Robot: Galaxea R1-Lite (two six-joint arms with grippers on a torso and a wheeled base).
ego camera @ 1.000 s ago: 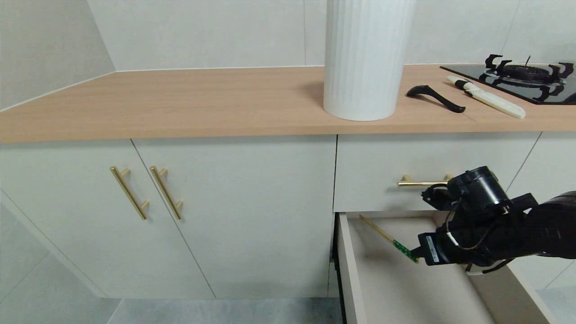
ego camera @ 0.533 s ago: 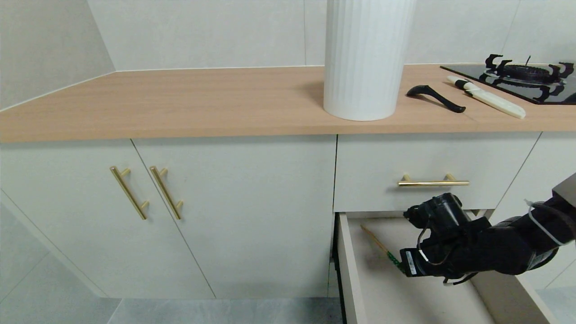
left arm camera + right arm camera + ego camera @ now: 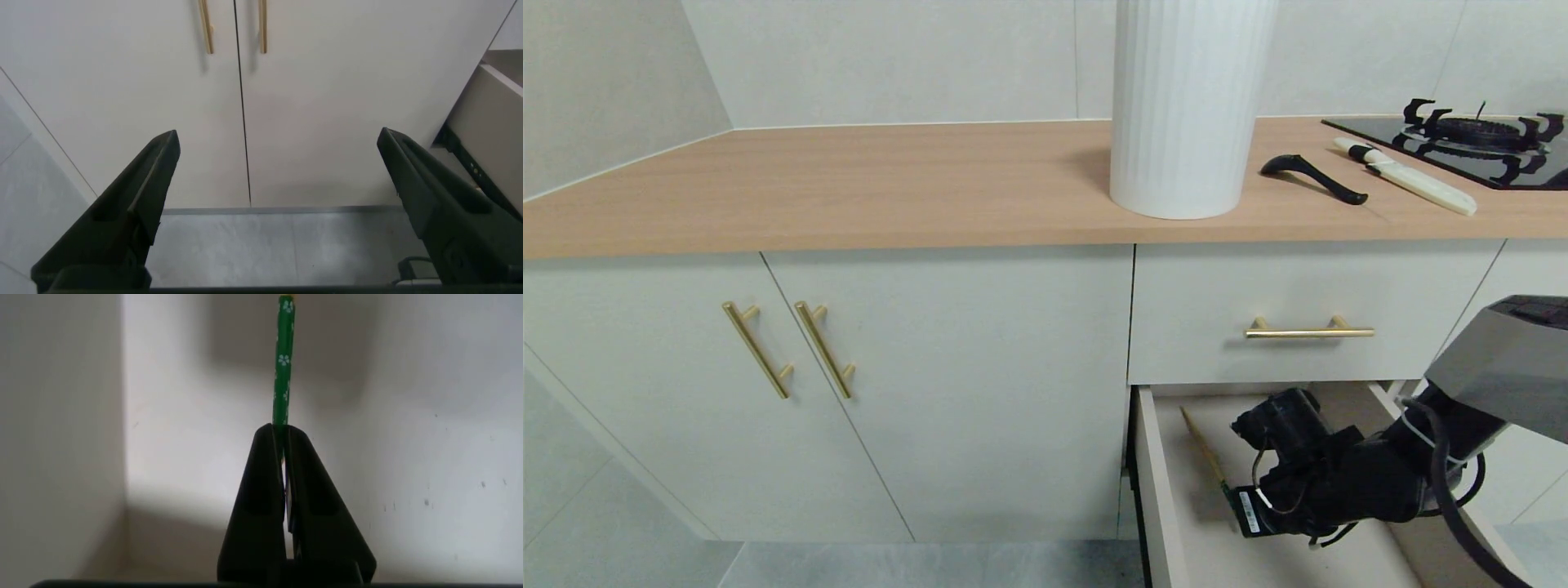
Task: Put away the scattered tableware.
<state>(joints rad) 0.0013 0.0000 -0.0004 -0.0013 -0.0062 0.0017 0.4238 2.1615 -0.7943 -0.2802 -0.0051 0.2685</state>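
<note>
Step in hand: stowing of the chopstick [image 3: 1201,443] in the open drawer [image 3: 1156,482]; judged close to release.
Right gripper [image 3: 1235,505]: clamped on the green-patterned end of the chopstick, low inside the drawer, near its left wall.
Chopstick: tilted, bare wooden end toward the drawer back; contact with the drawer floor not determinable.
Left gripper [image 3: 278,155]: fingers apart, empty, facing the closed cabinet doors [image 3: 327,106].
Next move: lower until flat, part the fingers, withdraw clear of the upper drawer front.
Outstanding: black utensil [image 3: 1311,177] and white knife [image 3: 1409,184] on the countertop [image 3: 849,188].
</note>
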